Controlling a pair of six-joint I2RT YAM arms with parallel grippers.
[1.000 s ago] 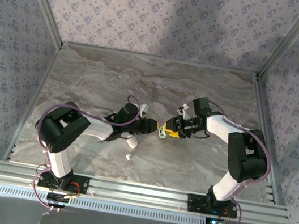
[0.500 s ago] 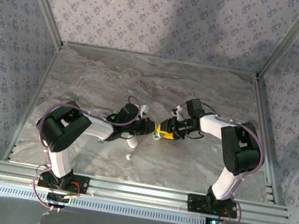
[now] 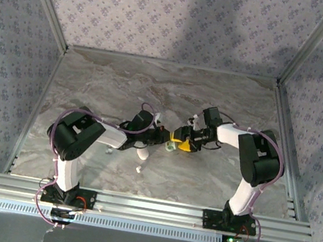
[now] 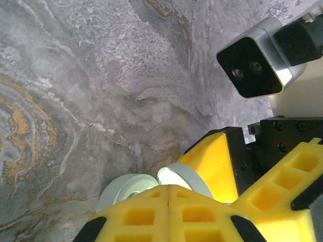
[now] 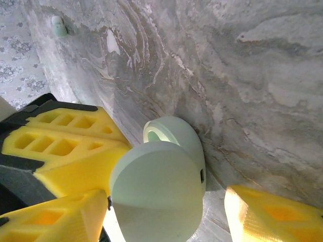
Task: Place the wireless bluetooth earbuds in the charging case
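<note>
The charging case (image 3: 171,147) is a pale green oval pebble, hinged open, at the middle of the table between both grippers. My left gripper (image 4: 169,189) is shut, its yellow fingers pressed together with their tips against the open case (image 4: 126,187); nothing shows pinched between them. My right gripper (image 5: 164,201) stands open with the case (image 5: 176,136) between its spread fingers, touching neither pad. The left fingers (image 5: 65,141) lie against the case's left side. A tiny whitish earbud (image 3: 138,169) lies on the table in front of the left forearm.
A white rounded piece (image 3: 142,154) lies partly under the left arm (image 3: 109,137). A small pale green thing (image 5: 59,25) lies farther off on the marble. The right wrist camera (image 4: 255,63) hangs close above the case. Patterned walls and metal rails enclose the table.
The left gripper closed and pushed up to the case. The right gripper came left with the case, then opened and let go of it.
</note>
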